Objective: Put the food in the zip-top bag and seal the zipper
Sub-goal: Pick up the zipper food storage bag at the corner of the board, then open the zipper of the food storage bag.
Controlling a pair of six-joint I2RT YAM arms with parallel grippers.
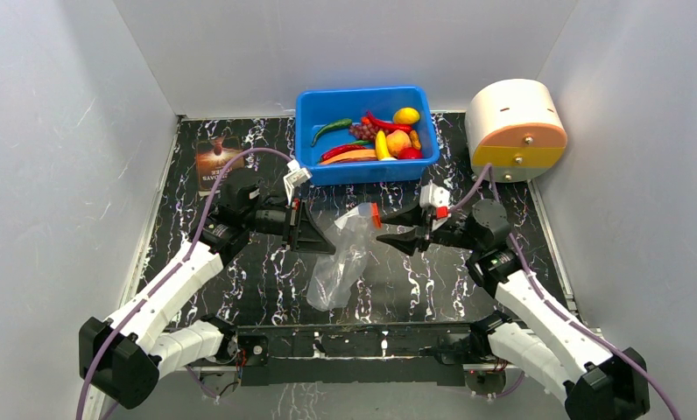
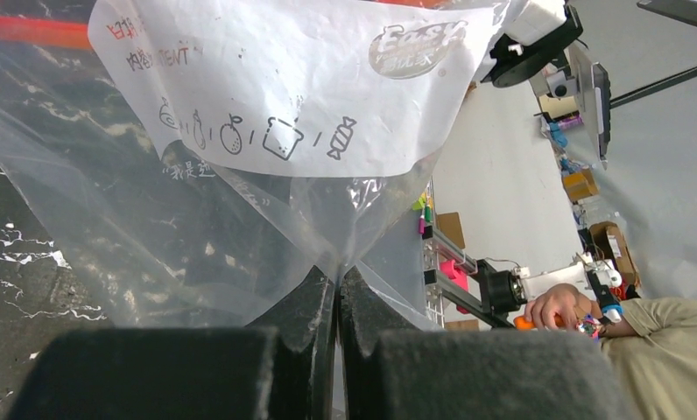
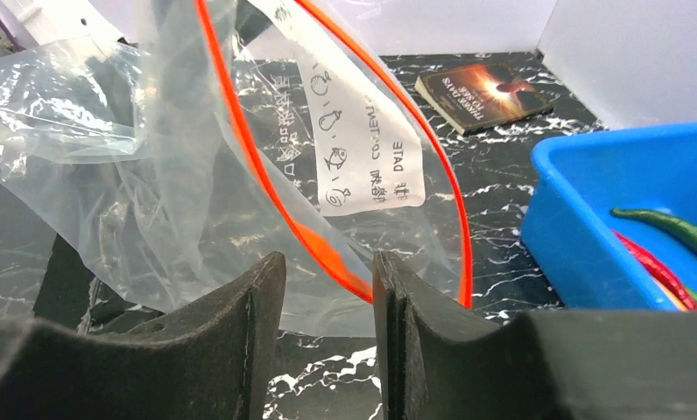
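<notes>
The left gripper is pinching the clear film of the zip-top bag, its jaws pressed together on the plastic. The bag is stretching between the two grippers over the middle of the black marbled desk. The right gripper is moving with its jaws parted, the orange zipper running into the gap (whether it is touching either finger, I cannot tell). The food is lying in the blue tub at the far edge, apart from the bag.

Bright, even light, soft shadows; glare streaks the zip-top bag; near foreground blurred.
</notes>
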